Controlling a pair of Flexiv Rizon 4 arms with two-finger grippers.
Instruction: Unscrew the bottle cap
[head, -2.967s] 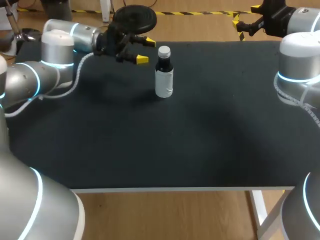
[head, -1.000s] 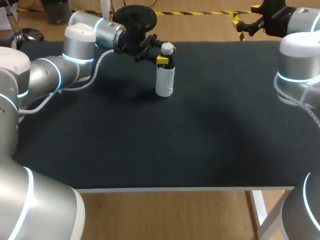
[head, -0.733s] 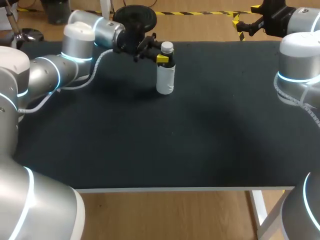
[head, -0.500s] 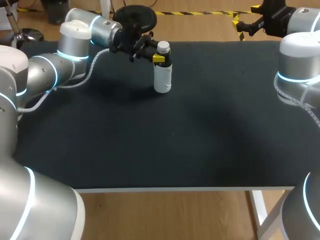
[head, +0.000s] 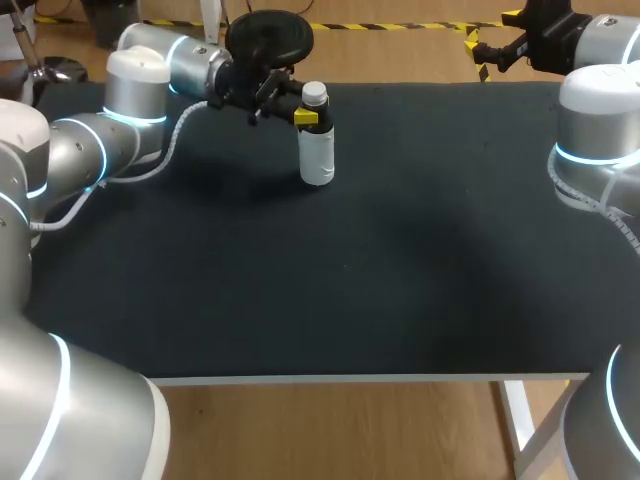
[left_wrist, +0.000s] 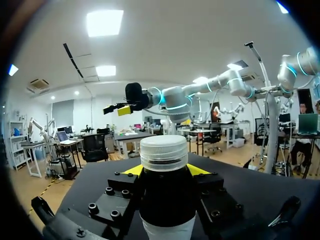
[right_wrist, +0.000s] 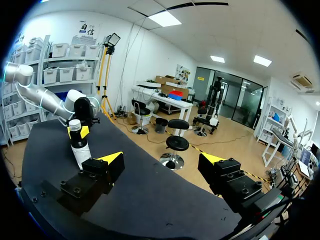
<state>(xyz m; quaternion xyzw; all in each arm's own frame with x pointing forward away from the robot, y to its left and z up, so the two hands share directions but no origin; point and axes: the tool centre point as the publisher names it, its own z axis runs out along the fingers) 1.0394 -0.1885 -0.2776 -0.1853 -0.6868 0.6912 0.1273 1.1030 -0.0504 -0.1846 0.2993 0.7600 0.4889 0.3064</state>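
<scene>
The left claw (head: 305, 117) is closed on the bottle (head: 316, 150). In its own wrist view the two yellow tips press the dark neck (left_wrist: 167, 192) from either side, just under the cap (left_wrist: 164, 152). The step in hand looks like bracing: one arm pins the bottle so that the other can turn the top. The bottle stands upright on the table (head: 350, 280), near the far edge and a little left of its middle. Its cap is on and nothing touches it.

The right claw (head: 492, 32) hangs beyond the table's far right corner, well apart from the bottle. It is spread wide and holds nothing, which its wrist view confirms.

The next move probably falls to the right arm. It would have to cross to the bottle, come down over the cap, close on its ribbed side and twist, while the left claw keeps the neck from turning with it. The grip is high on a tall, narrow bottle, so a sideways push from the right arm could tip or drag it.

The bottle is slim, with a white ribbed screw cap, a dark neck and shoulder, and a white label (head: 317, 165) wrapped round the lower body. Whether the dark is glass or contents cannot be told.
</scene>
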